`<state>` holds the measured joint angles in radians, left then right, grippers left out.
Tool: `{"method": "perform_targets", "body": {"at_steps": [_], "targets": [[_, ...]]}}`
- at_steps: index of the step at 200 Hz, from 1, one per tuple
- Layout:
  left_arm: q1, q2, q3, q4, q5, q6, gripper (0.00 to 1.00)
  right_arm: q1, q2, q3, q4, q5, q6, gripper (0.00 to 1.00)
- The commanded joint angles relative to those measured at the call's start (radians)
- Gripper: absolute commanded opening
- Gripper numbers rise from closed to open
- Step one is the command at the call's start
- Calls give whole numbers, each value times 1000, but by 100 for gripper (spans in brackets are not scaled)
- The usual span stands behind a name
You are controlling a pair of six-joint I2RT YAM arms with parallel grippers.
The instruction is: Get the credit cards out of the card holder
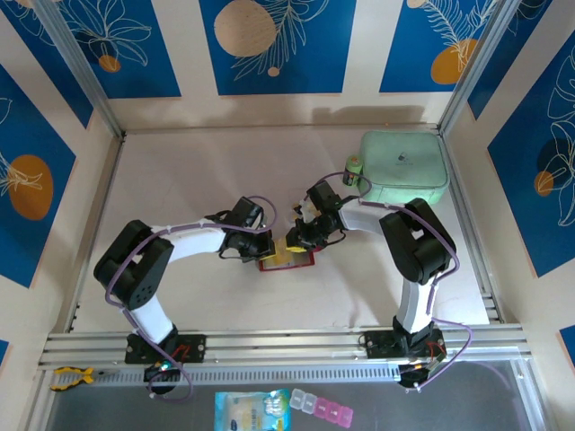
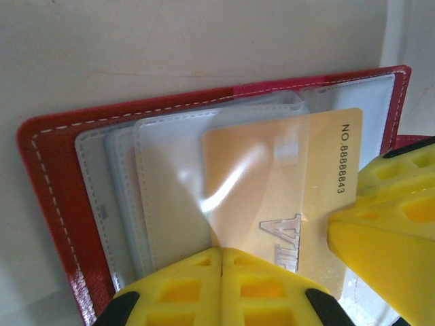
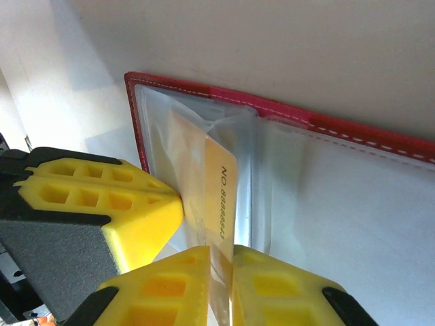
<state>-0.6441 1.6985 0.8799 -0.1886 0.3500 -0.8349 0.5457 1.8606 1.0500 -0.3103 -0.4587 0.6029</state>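
Left claw (image 2: pixel 221 261) pressed together at card holder (image 2: pixel 47 170); right claw (image 3: pixel 221 261) part open around credit card (image 3: pixel 219 178), printed "NO.88888843".

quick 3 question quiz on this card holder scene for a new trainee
1. True or false: the card holder lies open on the table.
2. What does the right pincer clamp? A) a pen B) the credit card C) nothing
3. Fill in: the left pincer has its jaws ____.
Key: 1 true; 2 C; 3 shut.
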Motion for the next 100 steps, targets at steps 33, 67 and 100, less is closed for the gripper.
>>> {"method": "perform_targets", "body": {"at_steps": [33,67,100], "targets": [[-6,13,-5,-66,-47,12,0,-6,-37,-13,-33,-3,-8,9],[-5,10,-5,-74,-48,15,0,-24,-63,-37,-42,20,-18,8],[-5,8,-7,-74,-49,15,0,-44,-95,-44,-73,21,-43,8]]}}
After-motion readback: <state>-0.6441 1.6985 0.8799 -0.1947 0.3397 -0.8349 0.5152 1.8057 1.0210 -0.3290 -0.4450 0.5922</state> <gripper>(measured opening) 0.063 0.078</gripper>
